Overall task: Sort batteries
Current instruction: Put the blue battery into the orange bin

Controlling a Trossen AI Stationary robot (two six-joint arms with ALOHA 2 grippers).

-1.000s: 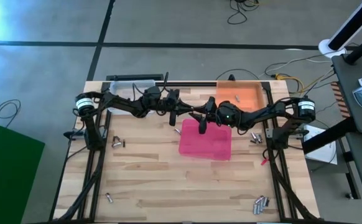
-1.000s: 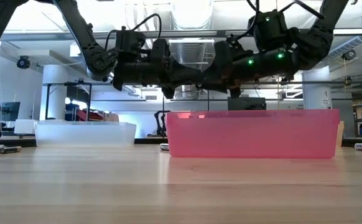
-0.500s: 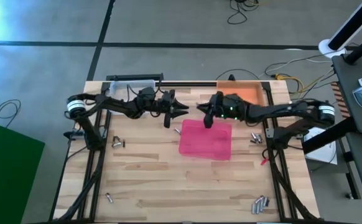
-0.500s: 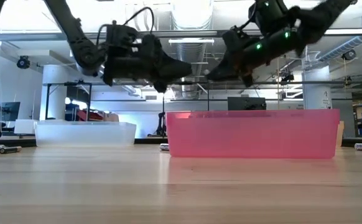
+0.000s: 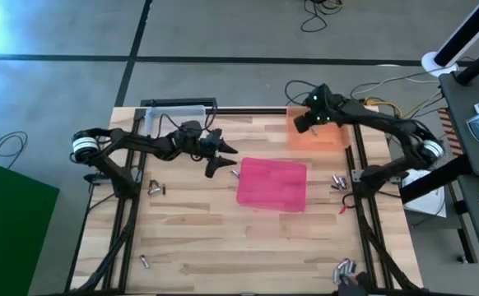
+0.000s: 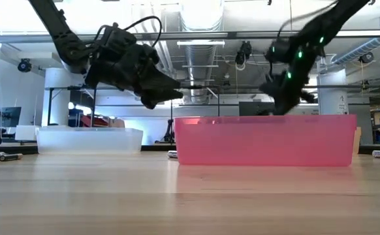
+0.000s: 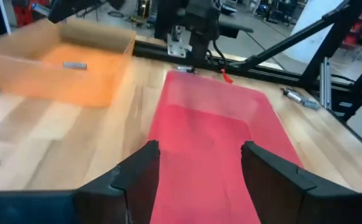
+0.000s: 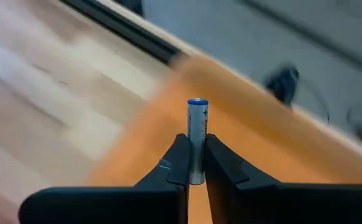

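Note:
My right gripper point(image 5: 304, 122) hangs over the orange tray point(image 5: 328, 133) at the far right, shut on one silvery battery point(image 8: 197, 127) with a blue-ringed end. My left gripper point(image 5: 223, 159) stands open above the table, just left of the pink tray point(image 5: 272, 184), with nothing between its fingers point(image 7: 145, 174). One battery point(image 7: 75, 65) lies in the orange tray. More batteries lie loose on the wood: beside the pink tray point(image 5: 234, 173), at the left point(image 5: 155, 189), at the right point(image 5: 338, 181) and near the front corners point(image 5: 346, 267). My right gripper pinches the battery's lower part point(image 8: 196, 163) between its two fingertips point(image 8: 176, 163). The blue-ringed end point(image 8: 197, 102) sticks out past the fingertips. The battery is lifted clear, above the orange tray.
A clear tray point(image 5: 174, 113) stands at the far left. Black frame rails point(image 5: 128, 205) run along the table's left, right and far sides. Bare wood lies in front of the pink tray.
The two grippers stood together above the pink tray's far edge and have parted. My left gripper has drawn back toward the table's left. My right gripper has swung toward the far right with the battery, and is now over the orange tray.

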